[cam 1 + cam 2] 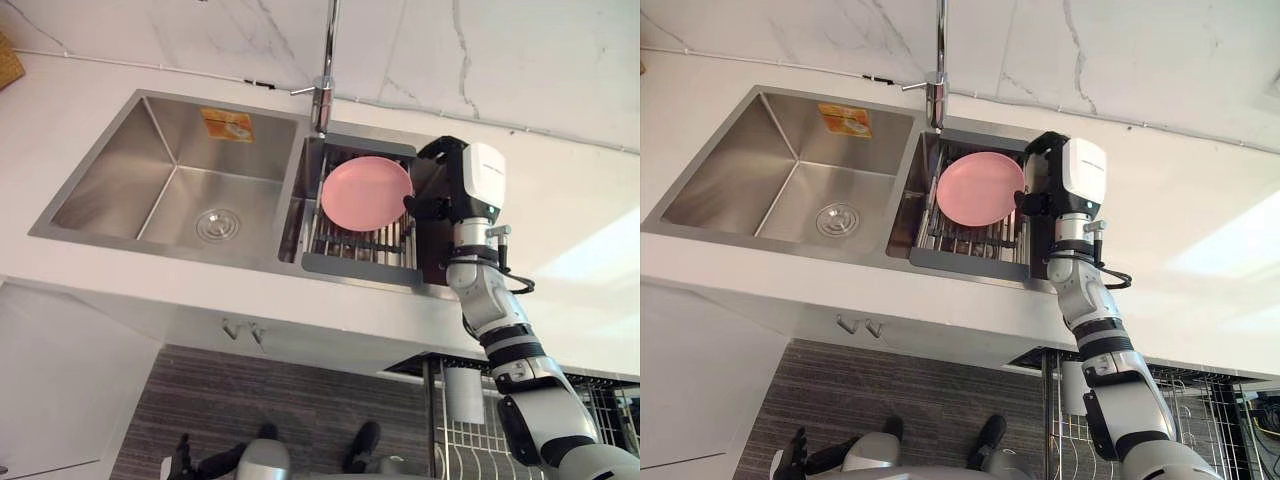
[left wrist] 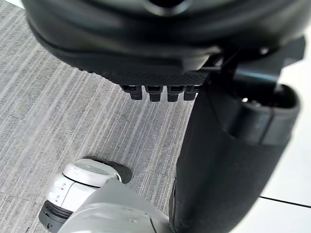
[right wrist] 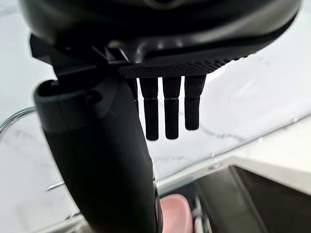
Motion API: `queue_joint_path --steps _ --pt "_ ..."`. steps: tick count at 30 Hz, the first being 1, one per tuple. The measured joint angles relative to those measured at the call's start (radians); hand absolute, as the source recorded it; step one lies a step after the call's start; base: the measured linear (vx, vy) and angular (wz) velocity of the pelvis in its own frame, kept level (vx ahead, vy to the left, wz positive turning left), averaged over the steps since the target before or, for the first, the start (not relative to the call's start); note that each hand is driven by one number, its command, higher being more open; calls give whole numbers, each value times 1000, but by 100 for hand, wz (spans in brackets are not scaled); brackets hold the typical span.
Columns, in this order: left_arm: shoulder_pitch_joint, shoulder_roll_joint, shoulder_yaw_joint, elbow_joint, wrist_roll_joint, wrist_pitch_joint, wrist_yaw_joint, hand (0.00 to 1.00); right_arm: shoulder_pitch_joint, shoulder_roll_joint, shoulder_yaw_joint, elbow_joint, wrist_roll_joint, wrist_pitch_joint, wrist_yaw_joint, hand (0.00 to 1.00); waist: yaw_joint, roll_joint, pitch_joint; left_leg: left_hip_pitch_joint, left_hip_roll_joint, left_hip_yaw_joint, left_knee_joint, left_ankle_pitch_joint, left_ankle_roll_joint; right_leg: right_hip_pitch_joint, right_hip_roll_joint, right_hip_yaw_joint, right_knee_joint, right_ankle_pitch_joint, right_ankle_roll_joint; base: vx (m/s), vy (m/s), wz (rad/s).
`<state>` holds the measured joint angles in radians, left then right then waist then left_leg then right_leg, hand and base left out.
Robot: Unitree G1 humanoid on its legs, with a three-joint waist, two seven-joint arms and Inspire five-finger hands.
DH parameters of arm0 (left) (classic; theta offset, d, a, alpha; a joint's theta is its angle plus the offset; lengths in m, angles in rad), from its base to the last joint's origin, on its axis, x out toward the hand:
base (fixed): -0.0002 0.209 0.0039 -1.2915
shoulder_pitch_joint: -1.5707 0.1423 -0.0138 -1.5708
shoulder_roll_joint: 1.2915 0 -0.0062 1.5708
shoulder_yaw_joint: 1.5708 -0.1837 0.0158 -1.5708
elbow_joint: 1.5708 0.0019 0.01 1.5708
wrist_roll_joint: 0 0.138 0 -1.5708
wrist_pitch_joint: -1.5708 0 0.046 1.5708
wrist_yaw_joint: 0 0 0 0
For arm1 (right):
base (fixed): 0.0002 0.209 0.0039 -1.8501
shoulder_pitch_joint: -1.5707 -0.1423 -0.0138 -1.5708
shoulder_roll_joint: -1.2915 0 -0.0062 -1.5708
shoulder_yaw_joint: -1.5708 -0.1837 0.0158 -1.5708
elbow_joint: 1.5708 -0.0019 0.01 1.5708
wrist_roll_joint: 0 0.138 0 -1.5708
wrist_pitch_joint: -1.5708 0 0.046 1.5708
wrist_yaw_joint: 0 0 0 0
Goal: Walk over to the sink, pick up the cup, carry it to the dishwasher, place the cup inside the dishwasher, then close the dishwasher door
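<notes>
Right hand (image 1: 466,186), fingers (image 3: 170,111) straight and apart, hovers over the grey drain rack (image 1: 360,263) in the stainless-steel double sink (image 1: 110,180), beside a round pink plate (image 1: 366,193). An orange sticker (image 1: 227,124), print unreadable, marks the left basin. The head views show what looks like a white cup (image 1: 463,395) at the wire dishwasher rack (image 1: 470,450) below the white worktop (image 1: 60,110). The left hand (image 1: 790,455) hangs relaxed.

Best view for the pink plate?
Left eye view: the pink plate shows almost whole, leaning in the dish rack. Right eye view nearly matches; right wrist view catches just a pink edge.
</notes>
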<state>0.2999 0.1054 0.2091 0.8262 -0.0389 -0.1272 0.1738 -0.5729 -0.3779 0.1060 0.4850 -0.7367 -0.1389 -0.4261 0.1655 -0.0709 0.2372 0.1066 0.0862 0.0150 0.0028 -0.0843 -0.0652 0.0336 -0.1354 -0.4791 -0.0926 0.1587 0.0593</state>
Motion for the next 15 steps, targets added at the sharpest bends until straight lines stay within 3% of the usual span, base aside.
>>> queue_joint_path --steps 8,15 --pt "0 12 2 -1 1 7 -6 100 32 -77 91 -64 -59 -84 213 100 -11 -16 -10 7 1 14 -3 -1 -1 -1 1 9 0 0 1 2 13 -3" --pt "0 27 1 -1 2 10 -7 100 32 -122 152 -71 -136 -112 277 100 -14 -34 -22 8 2 24 -3 -3 0 -4 5 20 0 0 1 -10 10 -3"
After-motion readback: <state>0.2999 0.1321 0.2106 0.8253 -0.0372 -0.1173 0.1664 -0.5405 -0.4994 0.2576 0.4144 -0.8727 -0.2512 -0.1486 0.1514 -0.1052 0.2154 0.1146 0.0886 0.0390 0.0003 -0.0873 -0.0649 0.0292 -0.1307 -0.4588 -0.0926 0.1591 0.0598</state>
